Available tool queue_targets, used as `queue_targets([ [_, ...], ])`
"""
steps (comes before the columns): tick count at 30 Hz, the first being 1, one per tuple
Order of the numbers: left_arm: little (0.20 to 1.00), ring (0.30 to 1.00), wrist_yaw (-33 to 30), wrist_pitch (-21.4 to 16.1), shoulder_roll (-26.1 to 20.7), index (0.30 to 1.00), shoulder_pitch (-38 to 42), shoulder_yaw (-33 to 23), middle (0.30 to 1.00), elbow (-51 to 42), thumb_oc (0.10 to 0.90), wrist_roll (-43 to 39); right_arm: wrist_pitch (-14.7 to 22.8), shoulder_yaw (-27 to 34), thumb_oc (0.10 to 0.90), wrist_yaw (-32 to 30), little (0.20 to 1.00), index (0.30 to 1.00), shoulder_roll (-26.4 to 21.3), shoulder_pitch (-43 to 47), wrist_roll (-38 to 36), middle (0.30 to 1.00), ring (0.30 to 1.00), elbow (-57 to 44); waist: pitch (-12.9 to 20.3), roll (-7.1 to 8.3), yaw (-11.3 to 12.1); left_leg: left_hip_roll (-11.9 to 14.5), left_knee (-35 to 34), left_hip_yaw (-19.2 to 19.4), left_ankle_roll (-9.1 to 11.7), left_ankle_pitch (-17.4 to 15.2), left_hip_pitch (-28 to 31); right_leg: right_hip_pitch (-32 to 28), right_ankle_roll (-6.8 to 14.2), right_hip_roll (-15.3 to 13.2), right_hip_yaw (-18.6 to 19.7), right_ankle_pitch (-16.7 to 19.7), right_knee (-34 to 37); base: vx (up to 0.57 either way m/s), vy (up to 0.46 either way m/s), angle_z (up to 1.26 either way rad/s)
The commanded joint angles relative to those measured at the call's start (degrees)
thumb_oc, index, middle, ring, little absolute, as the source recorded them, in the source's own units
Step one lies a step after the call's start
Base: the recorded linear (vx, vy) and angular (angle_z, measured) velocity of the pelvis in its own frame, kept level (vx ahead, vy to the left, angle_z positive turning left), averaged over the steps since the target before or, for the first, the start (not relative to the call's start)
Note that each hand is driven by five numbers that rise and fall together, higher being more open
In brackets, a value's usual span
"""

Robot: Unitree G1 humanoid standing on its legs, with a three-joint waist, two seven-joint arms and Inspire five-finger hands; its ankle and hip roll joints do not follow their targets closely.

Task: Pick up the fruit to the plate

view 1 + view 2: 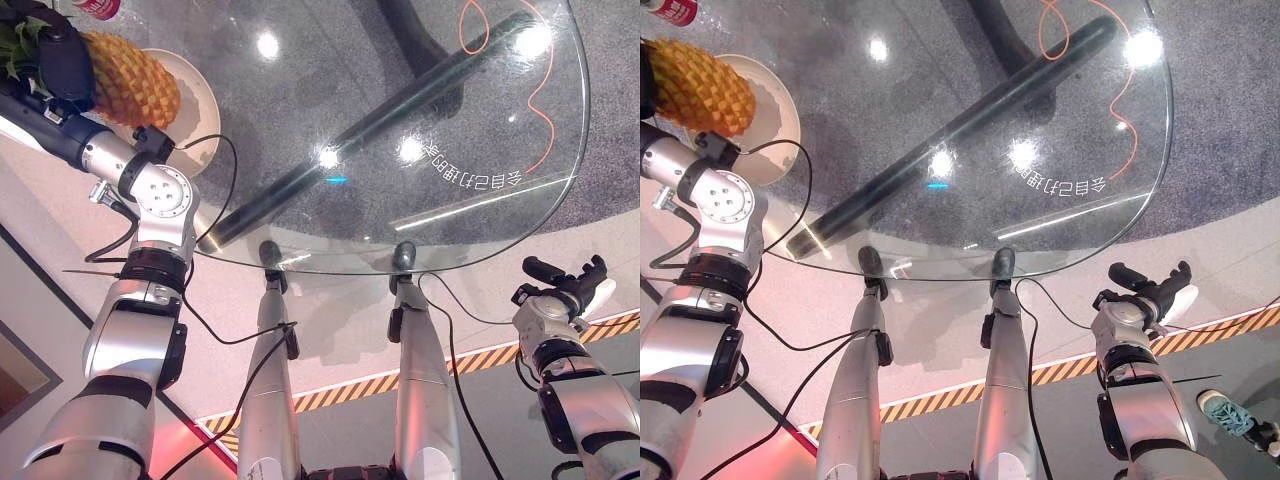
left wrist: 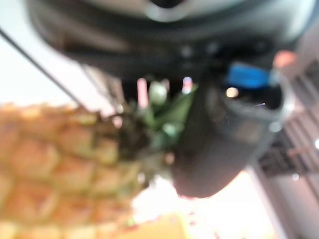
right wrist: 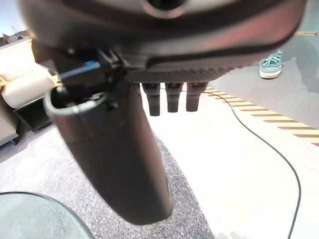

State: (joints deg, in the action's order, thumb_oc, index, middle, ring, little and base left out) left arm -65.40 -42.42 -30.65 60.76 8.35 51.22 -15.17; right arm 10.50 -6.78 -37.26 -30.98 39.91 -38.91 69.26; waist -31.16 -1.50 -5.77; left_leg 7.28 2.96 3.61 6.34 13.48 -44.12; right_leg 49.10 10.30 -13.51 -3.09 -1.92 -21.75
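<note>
A yellow pineapple [image 1: 130, 85] lies over a cream plate [image 1: 200, 115] at the far left of the round glass table [image 1: 480, 240]. My left hand [image 1: 60, 60] is curled round the pineapple's leafy end. In the left wrist view the fruit [image 2: 55, 164] and its green leaves sit right against the dark thumb [image 2: 219, 144]. Whether the pineapple rests on the plate or hangs just above it I cannot tell. My right hand [image 1: 565, 280] is off the table at the lower right, open, with straight fingers [image 3: 172, 97] and nothing in it.
A red can [image 1: 97, 8] stands behind the plate at the table's far left edge. Under the glass runs a dark base bar [image 1: 400, 110], and an orange line is printed on the glass. A person's teal shoe [image 1: 1225, 410] is on the floor near striped tape [image 1: 340, 393].
</note>
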Motion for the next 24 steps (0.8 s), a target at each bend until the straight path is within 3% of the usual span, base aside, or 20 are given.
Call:
queue_targets([
  [1,0.2,0.3,-0.09,-4.2,-7.83,0.3,8.08,-0.84,0.3,1.45,0.1,0.44,0.89,0.31,0.8,-0.39,0.9,0.9,-0.97,-1.63,-1.17,0.9,0.9,3.03,1.37,4.15,1.89,2.35,7.57,-2.84,2.39,-8.75,-0.32,-4.63,-1.42,0.9,-2.6,5.34,9.01,0.0,0.0,0.0],
  [24,0.2,0.3,5.54,-3.11,-9.51,0.3,8.58,-1.26,0.3,9.25,0.1,-4.22,1.46,-0.72,0.8,1.53,0.9,0.9,-0.88,-0.97,-1.11,0.9,0.9,3.43,1.37,4.78,1.29,2.52,8.93,-2.91,2.38,-9.51,-1.06,-3.69,-1.66,1.48,-1.94,4.83,8.36,0.0,-0.001,0.01],
])
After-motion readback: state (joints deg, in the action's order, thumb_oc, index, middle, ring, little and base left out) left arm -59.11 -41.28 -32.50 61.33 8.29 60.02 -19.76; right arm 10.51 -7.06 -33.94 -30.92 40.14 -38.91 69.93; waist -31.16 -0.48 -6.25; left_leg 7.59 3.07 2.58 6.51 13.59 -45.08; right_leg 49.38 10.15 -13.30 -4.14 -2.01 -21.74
